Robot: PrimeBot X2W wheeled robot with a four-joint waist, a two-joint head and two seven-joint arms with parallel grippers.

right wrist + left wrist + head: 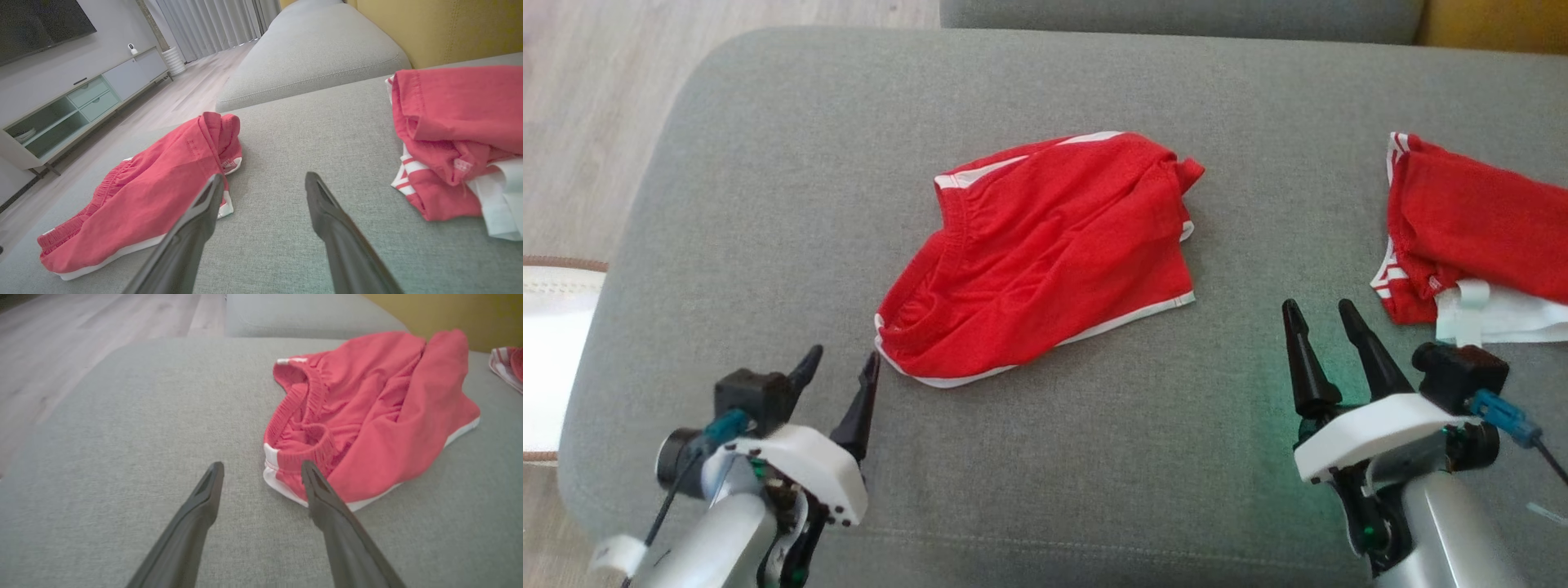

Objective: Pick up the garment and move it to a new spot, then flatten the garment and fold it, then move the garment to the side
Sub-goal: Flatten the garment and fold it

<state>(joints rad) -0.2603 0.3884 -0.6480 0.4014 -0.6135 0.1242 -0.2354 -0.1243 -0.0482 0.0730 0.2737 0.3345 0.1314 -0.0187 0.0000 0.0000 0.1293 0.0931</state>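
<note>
The garment (1045, 253) is a pair of red shorts with white trim, lying folded over in the middle of the grey cushion (768, 204). My left gripper (843, 357) is open just off its near left corner, touching nothing. In the left wrist view the garment (367, 416) lies right of the open left gripper (262, 465), with the elastic waistband facing the fingers. My right gripper (1316, 305) is open over bare cushion to the garment's right. In the right wrist view the garment (143, 196) is to the left of the open right gripper (264, 176).
A second pile of red and white clothing (1470, 229) lies at the cushion's right edge, close beside my right gripper. Wooden floor (588, 98) runs past the cushion's left edge, with a white object (556, 327) on it. Another grey cushion (1176, 12) sits behind.
</note>
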